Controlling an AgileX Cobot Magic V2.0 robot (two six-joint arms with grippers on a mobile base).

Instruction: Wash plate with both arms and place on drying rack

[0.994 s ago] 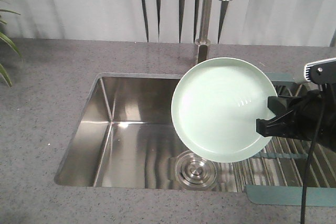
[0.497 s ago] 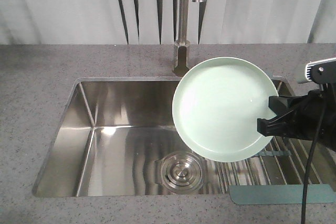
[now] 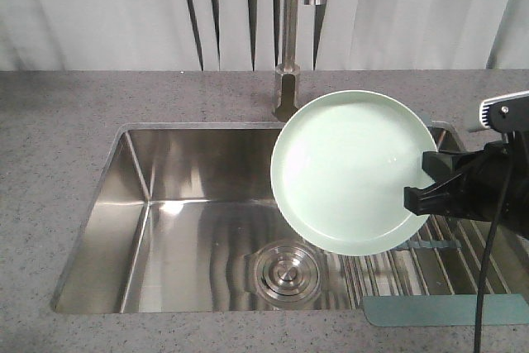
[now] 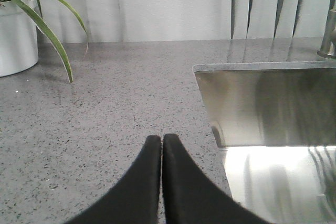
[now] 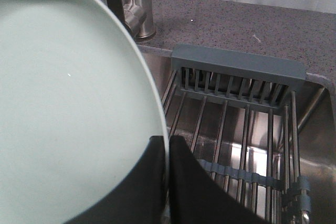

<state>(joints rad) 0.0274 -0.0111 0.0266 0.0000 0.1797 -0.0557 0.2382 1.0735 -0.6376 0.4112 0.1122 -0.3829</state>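
Jaws, left side: left jaws, black and pointed, are closed tip to tip on nothing, low over the speckled grey stone tabletop (image 4: 105, 93) to the left of the sink.
Sink: rectangular stainless steel basin (image 3: 165, 179) with a round steel drain (image 3: 285, 270) in its floor and a steel faucet (image 3: 288, 80) behind.
Plate position: round pale mint-green matte plate (image 3: 351, 173) is held in the air, tilted face-on to the front camera, over the basin's right part. It appears to touch neither basin nor rack.
Jaws, right side: right jaws, black and pointed, are pinched onto the plate's right-hand rim, one tip on each face.
Drying rack: flat roll-up rack of steel rods with grey-teal end bars (image 5: 236, 108) lies across the basin's right end, below and beside the plate.
Handling, judged: rigid, likely breakable, and slippery if wet. A single rim pinch leaves the far edge free to lever, so a second hold on the opposite rim would steady it.
View differences: front view shows the whole disc and its tilt. Right wrist view alone shows the rim seated between the tips. Left wrist view alone shows the unloaded pair and a white pot with a green plant (image 4: 16, 35).
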